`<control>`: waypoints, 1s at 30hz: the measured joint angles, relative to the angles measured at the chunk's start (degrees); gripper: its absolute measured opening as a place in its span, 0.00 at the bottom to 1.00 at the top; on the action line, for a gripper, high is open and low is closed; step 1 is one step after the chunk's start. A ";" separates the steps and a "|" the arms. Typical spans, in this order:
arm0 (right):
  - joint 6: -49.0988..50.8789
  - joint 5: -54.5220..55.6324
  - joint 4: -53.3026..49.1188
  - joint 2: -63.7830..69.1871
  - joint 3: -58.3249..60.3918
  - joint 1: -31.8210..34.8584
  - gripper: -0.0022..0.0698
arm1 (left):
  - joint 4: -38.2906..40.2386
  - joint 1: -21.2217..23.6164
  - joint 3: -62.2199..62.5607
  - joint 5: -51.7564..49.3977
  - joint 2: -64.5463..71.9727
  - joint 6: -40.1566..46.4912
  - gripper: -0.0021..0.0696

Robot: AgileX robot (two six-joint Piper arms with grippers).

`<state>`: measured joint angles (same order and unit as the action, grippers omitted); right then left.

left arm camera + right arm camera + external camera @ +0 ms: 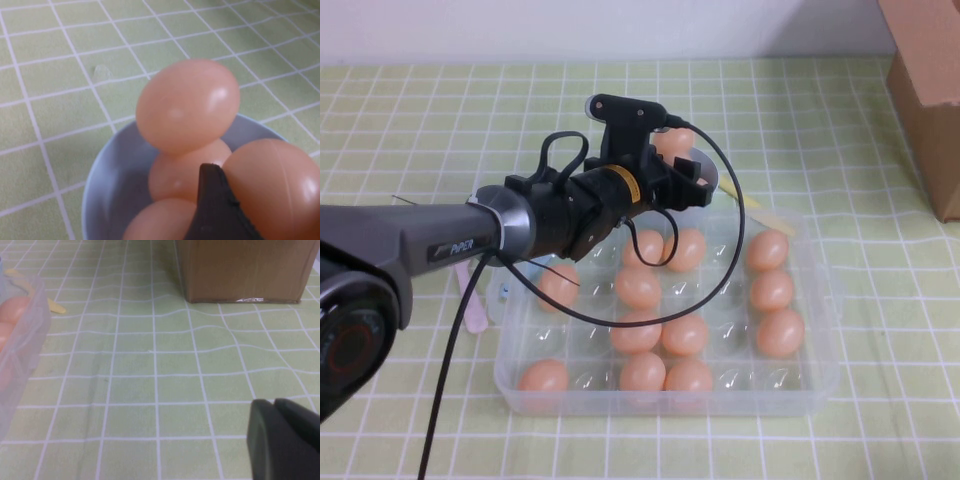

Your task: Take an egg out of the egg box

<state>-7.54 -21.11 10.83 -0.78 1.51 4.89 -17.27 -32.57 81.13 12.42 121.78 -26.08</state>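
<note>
High view: the left end effector [692, 185] reaches past the far edge of the clear plastic rectangular egg box [820, 375], which sits mid-bench.

Left wrist view: a smooth peach-orange egg [187, 105] rests atop other eggs in a small blue round bowl [107, 187] — whether the fingers grip it, I cannot tell.

Right wrist view: the right end effector [282, 440] sits low over the bench near a brown cardboard box [240, 267] — its fingertips together.
</note>
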 joint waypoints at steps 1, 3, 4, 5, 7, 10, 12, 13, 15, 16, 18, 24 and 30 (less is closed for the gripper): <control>0.00 0.00 0.00 0.00 0.00 0.00 0.01 | -0.46 0.00 0.00 0.00 0.00 0.00 0.52; 0.00 0.00 0.00 0.00 0.00 0.00 0.01 | -1.08 0.00 0.00 0.00 0.00 0.11 0.52; 0.00 0.00 0.00 0.00 0.00 0.00 0.01 | -1.37 0.00 0.00 0.00 0.00 0.11 0.53; 0.00 0.00 0.00 0.00 0.00 0.00 0.01 | -1.64 0.00 0.00 0.00 0.00 0.11 0.55; 0.00 0.00 0.00 0.00 0.00 0.00 0.01 | -1.77 0.00 0.00 0.00 0.00 0.11 0.61; 0.00 0.00 0.00 0.00 0.00 0.00 0.01 | -2.03 0.00 0.00 0.00 0.00 0.23 0.69; 0.00 0.00 0.00 0.00 0.00 0.00 0.01 | -2.55 0.00 0.00 0.00 0.00 0.23 0.71; 0.00 0.00 0.00 0.00 0.00 0.00 0.01 | -3.20 0.00 0.00 -0.13 -0.24 0.33 0.72; 0.00 0.00 0.00 0.00 0.00 0.00 0.01 | -4.31 0.00 0.00 -1.02 -1.16 0.33 0.73; 0.00 0.00 0.00 0.00 0.00 0.00 0.01 | -4.72 0.00 0.00 -1.60 -1.95 0.90 0.73; 0.00 0.00 0.00 0.00 0.00 0.00 0.01 | -4.99 0.00 0.00 -2.80 -3.53 2.63 0.73; 0.00 0.00 0.00 0.00 0.00 0.00 0.01 | -4.49 0.00 -3.50 -4.23 -10.78 7.25 0.67; 0.00 0.00 0.00 0.00 0.00 0.00 0.01 | -3.83 1.28 -14.11 -2.02 -19.80 7.67 0.18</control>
<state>-7.54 -21.11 10.83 -0.78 1.51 4.89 -21.11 -31.29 67.01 10.40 101.97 -18.41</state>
